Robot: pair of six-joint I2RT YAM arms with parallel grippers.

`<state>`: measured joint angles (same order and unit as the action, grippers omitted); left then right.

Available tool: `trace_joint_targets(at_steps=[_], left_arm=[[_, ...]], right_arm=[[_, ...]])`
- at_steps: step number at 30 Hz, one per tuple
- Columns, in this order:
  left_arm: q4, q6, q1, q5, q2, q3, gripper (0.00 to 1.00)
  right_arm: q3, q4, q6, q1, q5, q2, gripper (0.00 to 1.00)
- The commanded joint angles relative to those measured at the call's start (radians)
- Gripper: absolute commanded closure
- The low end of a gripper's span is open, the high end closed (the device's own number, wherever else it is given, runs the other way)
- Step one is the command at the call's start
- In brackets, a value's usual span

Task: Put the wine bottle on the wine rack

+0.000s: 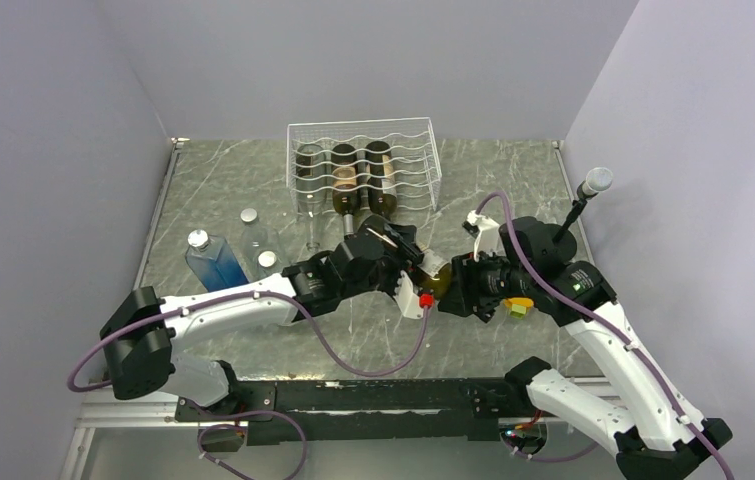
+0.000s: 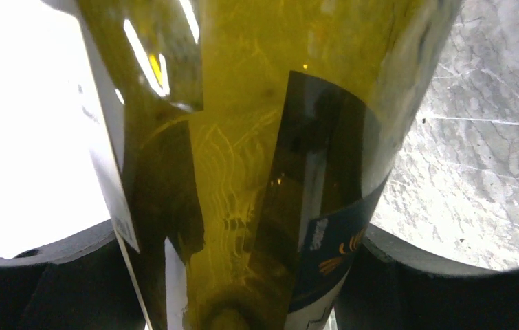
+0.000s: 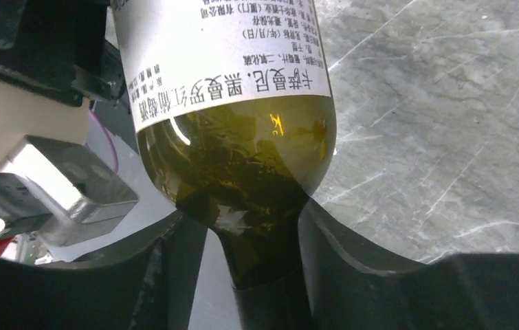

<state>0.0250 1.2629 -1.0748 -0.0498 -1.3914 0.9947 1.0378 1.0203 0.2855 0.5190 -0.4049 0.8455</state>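
Observation:
The wine bottle (image 1: pixel 434 273), olive-green glass with a white label, is held lying level above the table's middle. My left gripper (image 1: pixel 408 262) is shut on its body, which fills the left wrist view (image 2: pixel 243 137) between the two dark fingers (image 2: pixel 435 282). My right gripper (image 1: pixel 455 282) stands around the bottle's neck (image 3: pixel 270 275). Its right finger (image 3: pixel 380 282) lies against the neck and a strip of light shows on the other side. The white wire wine rack (image 1: pixel 363 135) stands at the back with three bottles (image 1: pixel 343 175) lying in it.
A blue-liquid bottle (image 1: pixel 215 262) and clear bottles (image 1: pixel 251 232) stand at the left of the marble table (image 1: pixel 513 180). Another clear bottle (image 1: pixel 310 218) lies in the rack's left slot. A grey-tipped post (image 1: pixel 593 185) rises at the right edge.

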Motion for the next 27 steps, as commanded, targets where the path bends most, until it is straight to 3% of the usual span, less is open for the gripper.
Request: trace_joint_targets(at_steps=[1, 7, 11, 14, 15, 16, 17, 23, 27], left_arm=[[0.155, -0.039, 0.014, 0.015, 0.013, 0.110, 0.99], [0.157, -0.061, 0.025, 0.015, 0.004, 0.115, 0.99], [0.166, -0.071, 0.025, 0.008, 0.000, 0.114, 0.96], [0.174, -0.088, 0.026, -0.001, 0.003, 0.104, 0.69], [0.153, -0.094, 0.027, -0.002, 0.001, 0.108, 0.46], [0.136, -0.101, 0.027, -0.005, 0.000, 0.112, 0.07], [0.117, -0.109, 0.028, -0.008, -0.002, 0.117, 0.01], [0.107, -0.114, 0.028, -0.039, 0.009, 0.062, 0.01], [-0.060, -0.216, 0.011, -0.060, 0.039, 0.081, 0.01]], right_arm=[[-0.005, -0.051, 0.000, 0.004, -0.021, -0.006, 0.52], [-0.008, -0.040, -0.002, 0.004, 0.013, -0.008, 0.97], [-0.006, -0.046, 0.005, 0.004, 0.039, -0.022, 1.00], [0.006, -0.049, 0.015, 0.004, 0.072, -0.034, 1.00], [0.012, -0.050, 0.022, 0.004, 0.091, -0.039, 1.00], [0.019, -0.051, 0.026, 0.004, 0.108, -0.044, 1.00], [0.024, -0.055, 0.033, 0.004, 0.134, -0.050, 1.00], [-0.005, -0.101, 0.107, 0.003, 0.339, -0.069, 1.00], [-0.038, -0.147, 0.143, 0.004, 0.420, -0.080, 1.00]])
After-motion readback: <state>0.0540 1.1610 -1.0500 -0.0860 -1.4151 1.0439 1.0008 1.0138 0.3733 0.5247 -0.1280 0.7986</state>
